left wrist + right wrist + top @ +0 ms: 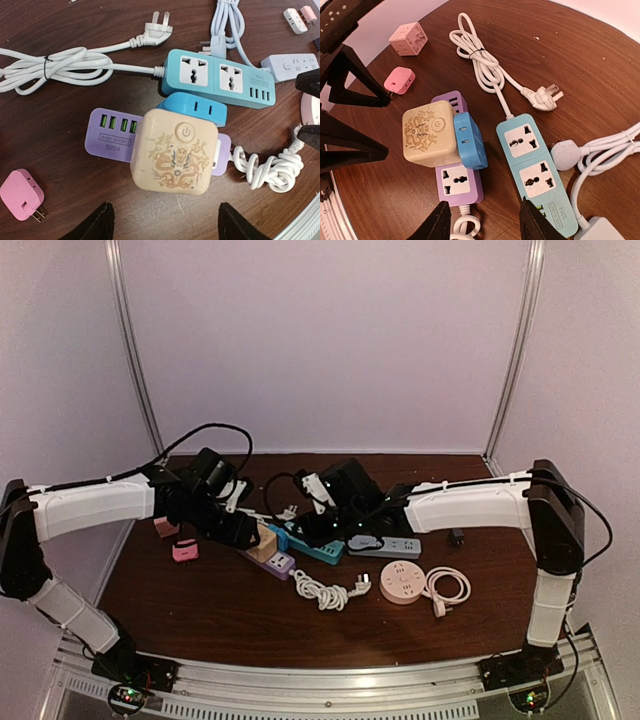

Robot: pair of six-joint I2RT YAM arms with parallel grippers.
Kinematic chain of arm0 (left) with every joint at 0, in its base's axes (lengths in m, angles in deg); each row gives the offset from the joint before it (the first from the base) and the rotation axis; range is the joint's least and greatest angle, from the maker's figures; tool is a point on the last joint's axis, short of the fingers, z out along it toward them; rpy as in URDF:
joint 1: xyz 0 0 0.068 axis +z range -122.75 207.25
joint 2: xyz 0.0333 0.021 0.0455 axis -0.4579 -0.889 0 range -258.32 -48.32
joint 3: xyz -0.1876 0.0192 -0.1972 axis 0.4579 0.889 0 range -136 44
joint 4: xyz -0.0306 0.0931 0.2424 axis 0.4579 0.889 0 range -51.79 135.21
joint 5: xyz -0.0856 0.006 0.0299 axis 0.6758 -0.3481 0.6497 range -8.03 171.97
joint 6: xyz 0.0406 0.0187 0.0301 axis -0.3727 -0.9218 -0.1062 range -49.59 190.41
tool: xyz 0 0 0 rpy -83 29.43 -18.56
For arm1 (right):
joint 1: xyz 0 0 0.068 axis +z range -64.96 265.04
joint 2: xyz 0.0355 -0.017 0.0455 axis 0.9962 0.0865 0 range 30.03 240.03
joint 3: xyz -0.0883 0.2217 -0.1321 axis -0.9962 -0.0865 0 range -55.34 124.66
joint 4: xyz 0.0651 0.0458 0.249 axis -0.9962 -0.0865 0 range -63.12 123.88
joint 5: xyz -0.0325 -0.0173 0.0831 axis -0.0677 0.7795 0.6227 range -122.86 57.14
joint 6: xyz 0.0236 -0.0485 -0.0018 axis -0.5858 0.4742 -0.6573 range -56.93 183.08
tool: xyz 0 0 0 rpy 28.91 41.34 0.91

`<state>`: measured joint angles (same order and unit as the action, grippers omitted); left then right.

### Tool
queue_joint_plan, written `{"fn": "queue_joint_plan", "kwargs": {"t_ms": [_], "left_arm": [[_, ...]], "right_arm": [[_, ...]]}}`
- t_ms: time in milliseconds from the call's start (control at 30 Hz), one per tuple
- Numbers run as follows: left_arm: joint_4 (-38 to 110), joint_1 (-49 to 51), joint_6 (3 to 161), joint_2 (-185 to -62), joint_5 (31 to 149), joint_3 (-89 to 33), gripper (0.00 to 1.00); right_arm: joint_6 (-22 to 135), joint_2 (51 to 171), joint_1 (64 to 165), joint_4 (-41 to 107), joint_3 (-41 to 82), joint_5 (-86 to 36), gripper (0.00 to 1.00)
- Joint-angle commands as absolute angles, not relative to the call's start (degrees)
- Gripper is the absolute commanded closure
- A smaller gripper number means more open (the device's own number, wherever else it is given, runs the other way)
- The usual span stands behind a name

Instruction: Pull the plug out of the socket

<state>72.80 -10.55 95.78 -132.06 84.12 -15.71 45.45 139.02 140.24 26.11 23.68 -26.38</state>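
A beige cube plug [175, 155] with a dragon print sits plugged on top of the purple socket strip [105, 135]. A blue adapter [192, 107] is attached to the cube's side. My left gripper [167, 222] is open, just short of the cube, with bare table between its fingers. In the right wrist view the cube [427, 132] and blue adapter [470, 140] stand on the purple strip [457, 182]. My right gripper [487, 222] is open over the strip's cord end and grips nothing. From above, both grippers [235, 528] [325, 525] flank the cube [265, 540].
A teal power strip [220, 77] lies beside the purple one, its white cord [50, 67] coiled to the left. A pink plug [20, 195], a pink cube [407, 37], a grey strip [385, 545] and a round pink socket [402, 582] lie around.
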Motion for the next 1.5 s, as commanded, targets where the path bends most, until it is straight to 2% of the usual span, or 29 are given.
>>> {"fn": "queue_joint_plan", "kwargs": {"t_ms": [0,233,467,667,933,1100,1233,1467], "left_arm": [[71.5,-11.1,93.6,-133.6,80.2,-17.0,0.27],[71.5,-11.3,89.6,-137.3,80.5,-19.8,0.22],[71.5,-12.2,87.4,-141.9,82.0,-22.8,0.22],[71.5,-12.4,86.9,-144.2,82.0,-23.9,0.26],[68.8,-13.0,86.2,-146.1,84.7,-21.9,0.40],[68.5,-13.0,86.7,-144.2,85.1,-19.5,0.59],[68.7,-13.0,86.6,-140.6,86.4,-16.9,0.69],[69.4,-14.0,87.9,-135.3,88.1,-12.3,0.77]], "right_arm": [[54.6,142.8,141.0,30.0,26.7,-26.8,0.51],[56.6,144.3,140.9,30.1,27.3,-27.3,0.50],[59.5,145.4,140.9,33.7,25.1,-22.7,0.48],[60.7,146.5,140.8,33.7,25.6,-24.2,0.48],[60.5,144.3,140.6,35.8,22.7,-24.6,0.47],[59.8,142.1,140.7,37.2,20.1,-24.3,0.48],[59.3,141.3,141.3,37.7,18.9,-23.9,0.48],[58.8,142.6,144.2,39.0,19.4,-24.8,0.48]]}}
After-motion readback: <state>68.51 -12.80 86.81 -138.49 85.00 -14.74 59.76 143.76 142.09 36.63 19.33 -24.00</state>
